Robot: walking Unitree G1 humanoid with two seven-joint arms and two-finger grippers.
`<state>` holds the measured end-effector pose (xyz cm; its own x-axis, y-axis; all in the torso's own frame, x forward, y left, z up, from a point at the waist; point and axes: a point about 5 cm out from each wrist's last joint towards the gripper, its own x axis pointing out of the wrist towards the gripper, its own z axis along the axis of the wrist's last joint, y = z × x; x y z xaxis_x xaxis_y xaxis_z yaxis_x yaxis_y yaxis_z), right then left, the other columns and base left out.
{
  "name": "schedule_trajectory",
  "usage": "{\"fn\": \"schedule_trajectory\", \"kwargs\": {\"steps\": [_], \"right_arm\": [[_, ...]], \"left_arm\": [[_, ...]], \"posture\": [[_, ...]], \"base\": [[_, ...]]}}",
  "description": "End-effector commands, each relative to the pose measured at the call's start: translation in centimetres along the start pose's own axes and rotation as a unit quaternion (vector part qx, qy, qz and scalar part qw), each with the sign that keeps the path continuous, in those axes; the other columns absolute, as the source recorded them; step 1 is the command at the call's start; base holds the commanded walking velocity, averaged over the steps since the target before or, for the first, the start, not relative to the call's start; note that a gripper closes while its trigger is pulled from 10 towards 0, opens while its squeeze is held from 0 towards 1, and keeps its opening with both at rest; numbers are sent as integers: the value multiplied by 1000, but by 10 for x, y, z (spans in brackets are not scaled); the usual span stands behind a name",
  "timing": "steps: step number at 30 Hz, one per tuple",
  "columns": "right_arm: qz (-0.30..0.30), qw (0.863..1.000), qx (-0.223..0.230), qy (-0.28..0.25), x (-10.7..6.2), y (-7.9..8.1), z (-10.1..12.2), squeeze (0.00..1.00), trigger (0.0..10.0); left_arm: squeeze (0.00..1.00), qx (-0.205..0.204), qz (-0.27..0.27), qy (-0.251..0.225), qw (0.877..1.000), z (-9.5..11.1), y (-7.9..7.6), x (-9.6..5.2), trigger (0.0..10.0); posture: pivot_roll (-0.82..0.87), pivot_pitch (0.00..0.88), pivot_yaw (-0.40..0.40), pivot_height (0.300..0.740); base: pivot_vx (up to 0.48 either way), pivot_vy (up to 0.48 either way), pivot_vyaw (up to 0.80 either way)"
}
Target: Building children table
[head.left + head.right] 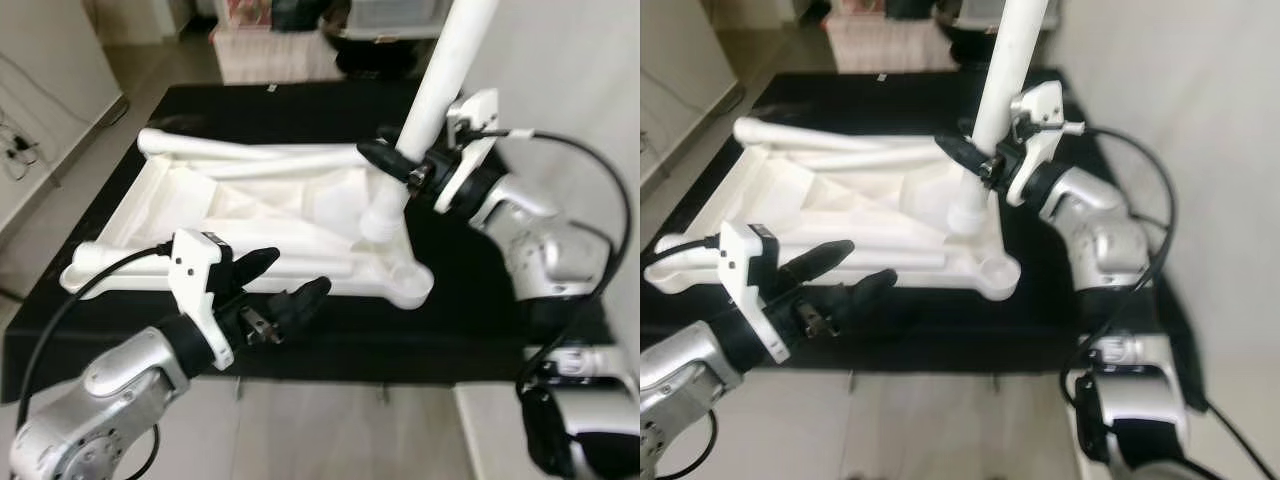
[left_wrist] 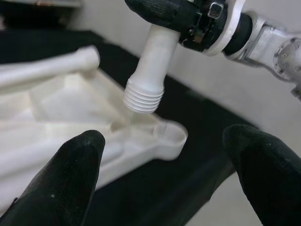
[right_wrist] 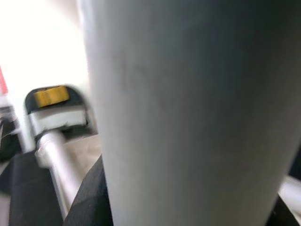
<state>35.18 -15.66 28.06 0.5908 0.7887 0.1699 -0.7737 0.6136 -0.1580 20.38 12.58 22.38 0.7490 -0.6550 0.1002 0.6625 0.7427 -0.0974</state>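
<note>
A white plastic tabletop lies upside down on a black mat, with loose white legs resting on it. My right gripper is shut on a white table leg held nearly upright. The leg's threaded end hangs just above the tabletop, beside the round corner socket and not in it. My left gripper is open near the tabletop's front edge, its fingertips apart with nothing between them.
The black mat covers a low platform whose front edge meets pale floor tiles. A white wall runs along the right. Boxes and furniture stand beyond the far end. Cables hang on a wall at far left.
</note>
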Motion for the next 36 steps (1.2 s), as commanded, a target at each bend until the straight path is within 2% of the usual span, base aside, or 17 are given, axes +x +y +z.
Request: {"fn": "schedule_trajectory", "kwargs": {"steps": [1,3,4,5,10,12,15,17,20,23,28,35,36], "right_arm": [[42,999,-17,10,-2,5,-2,0,10000],[87,996,-15,13,-5,4,2,0,10000],[87,996,-15,13,-5,4,2,0,10000],[111,994,-8,7,-7,0,8,0,10000],[123,992,-7,4,-8,-3,10,0,10000],[131,991,-17,10,-13,-17,18,0,10000],[137,990,-20,8,-17,-22,23,0,10000],[155,988,-28,-4,-26,-29,37,0,10000],[179,983,-37,-8,-35,-32,48,0,10000],[193,980,-41,-5,-39,-31,51,0,10000],[263,964,-46,10,-52,-24,59,0,10000],[280,958,-58,18,-53,-20,60,0,10000],[290,954,-67,28,-49,-14,56,0,10000]], "left_arm": [[0,1,12,24,1000,-8,-8,-6,10000],[0,-10,13,50,999,-20,-19,-14,10000],[0,-10,13,50,999,-20,-19,-14,10000],[0,-2,15,69,998,-27,-27,-19,10000],[0,2,20,74,997,-31,-32,-23,10000],[0,29,42,89,995,-38,-37,-31,10000],[0,41,47,93,994,-40,-40,-35,10000],[0,60,74,95,991,-40,-41,-41,10000],[0,68,97,95,988,-39,-41,-45,10000],[0,72,102,95,988,-38,-42,-46,10000],[0,76,110,94,987,-40,-45,-50,10000],[0,76,109,93,987,-41,-45,-50,10000],[0,75,110,90,987,-42,-44,-50,10000]], "posture": [[-7,292,57,740],[-2,313,60,740],[-2,313,60,740],[0,327,63,740],[0,327,63,740],[17,365,75,740],[25,376,77,740],[32,390,81,740],[37,401,87,740],[38,409,91,740],[36,410,99,740],[31,407,100,740],[26,403,102,740]], "base": [[0,0,0],[0,0,0],[0,0,0],[0,0,0],[0,0,0],[0,0,0],[0,0,0],[0,0,0],[0,0,0],[0,0,0],[0,0,0],[0,0,0],[0,0,0]]}}
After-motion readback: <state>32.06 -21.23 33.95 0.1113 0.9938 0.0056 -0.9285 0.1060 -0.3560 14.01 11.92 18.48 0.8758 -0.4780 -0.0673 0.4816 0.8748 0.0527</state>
